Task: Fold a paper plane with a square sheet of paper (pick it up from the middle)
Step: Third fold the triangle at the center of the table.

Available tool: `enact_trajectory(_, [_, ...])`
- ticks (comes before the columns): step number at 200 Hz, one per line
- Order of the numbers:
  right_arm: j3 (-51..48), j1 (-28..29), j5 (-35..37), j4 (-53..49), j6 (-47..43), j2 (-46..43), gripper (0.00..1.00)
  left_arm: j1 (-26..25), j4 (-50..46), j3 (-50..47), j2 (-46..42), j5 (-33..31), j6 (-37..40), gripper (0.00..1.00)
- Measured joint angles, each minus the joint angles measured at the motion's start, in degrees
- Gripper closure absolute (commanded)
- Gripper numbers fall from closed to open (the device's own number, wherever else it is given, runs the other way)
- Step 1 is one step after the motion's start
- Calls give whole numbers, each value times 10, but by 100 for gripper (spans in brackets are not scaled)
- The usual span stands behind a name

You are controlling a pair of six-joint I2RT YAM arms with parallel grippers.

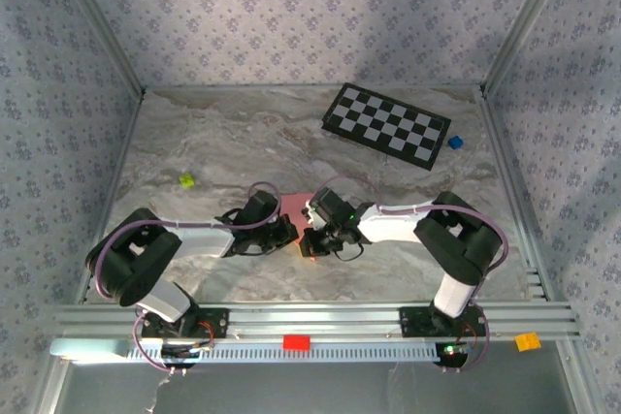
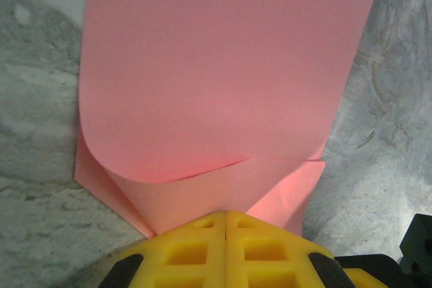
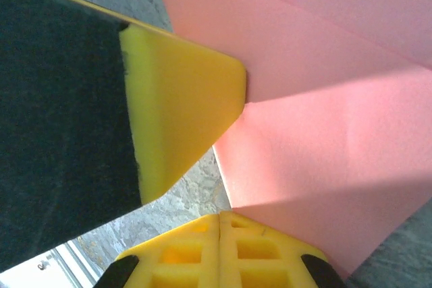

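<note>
Yellow-tipped left gripper [image 2: 226, 219] is clenched tight, its tips right at the near edge of the thin pink-red square sheet of paper [image 2: 223, 72], which has one flap curled back over itself. Right gripper [image 3: 220, 219] is clamped closed too, at the sheet's edge. Can't tell if either actually pinches it. Sheet lies on the grey marbled bench [image 1: 233, 143], mid-width, toward the near edge.
</note>
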Motion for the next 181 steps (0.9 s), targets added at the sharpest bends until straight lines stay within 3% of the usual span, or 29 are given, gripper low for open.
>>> enact_trajectory(181, [-74, -2, -8, 50, 19, -49, 97, 0, -8, 3, 0, -4, 1, 100])
